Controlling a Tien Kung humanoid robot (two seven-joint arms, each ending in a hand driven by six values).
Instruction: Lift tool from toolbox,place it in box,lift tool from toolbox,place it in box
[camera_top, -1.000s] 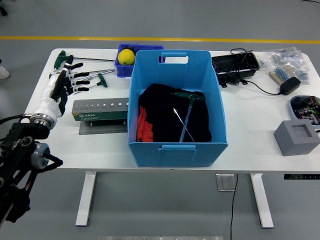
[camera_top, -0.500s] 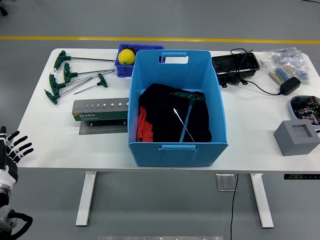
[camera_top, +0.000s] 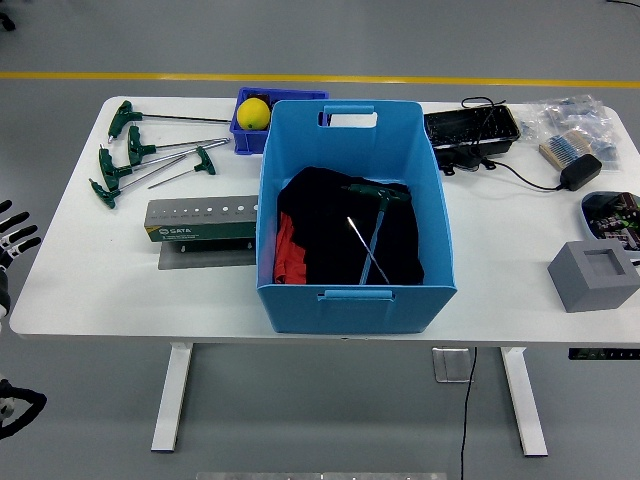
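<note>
Several green T-handle hex keys (camera_top: 135, 155) lie loose on the white table at the back left. Just in front of them stands the grey-green tool holder (camera_top: 200, 221) with a row of holes. The big blue box (camera_top: 355, 304) sits mid-table with black and red cloth inside, and one green T-handle key (camera_top: 373, 222) rests on the cloth. My left hand (camera_top: 12, 232) shows only at the picture's left edge, off the table's left end, with its fingers spread and nothing in them. It is well clear of the tools. The right arm is out of sight.
A small blue bin (camera_top: 245, 137) with a yellow ball (camera_top: 253, 112) stands behind the box. At the right are a black tray with cables (camera_top: 470, 130), a power adapter (camera_top: 579, 170), a bag of parts (camera_top: 575, 120) and a grey block (camera_top: 594, 274).
My left arm has pulled back from the loose hex keys, off the table's left end. It let go of nothing; the tools lie where they were.
</note>
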